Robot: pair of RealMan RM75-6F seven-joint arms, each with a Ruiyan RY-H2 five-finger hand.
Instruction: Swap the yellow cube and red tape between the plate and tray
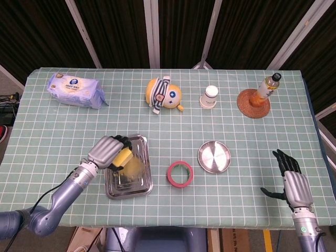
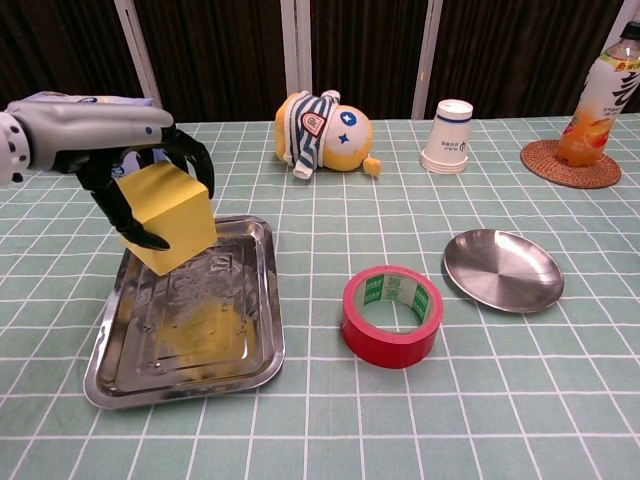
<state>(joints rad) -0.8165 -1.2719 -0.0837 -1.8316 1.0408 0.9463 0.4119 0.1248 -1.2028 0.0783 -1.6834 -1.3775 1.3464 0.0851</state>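
My left hand grips the yellow cube and holds it above the left part of the rectangular metal tray. The cube's yellow reflection shows in the tray floor. The red tape lies flat on the tablecloth between the tray and the round metal plate, which holds nothing. My right hand hangs open at the table's front right, seen only in the head view.
Along the back stand a wipes pack, a plush toy, an upturned paper cup and a drink bottle on a woven coaster.
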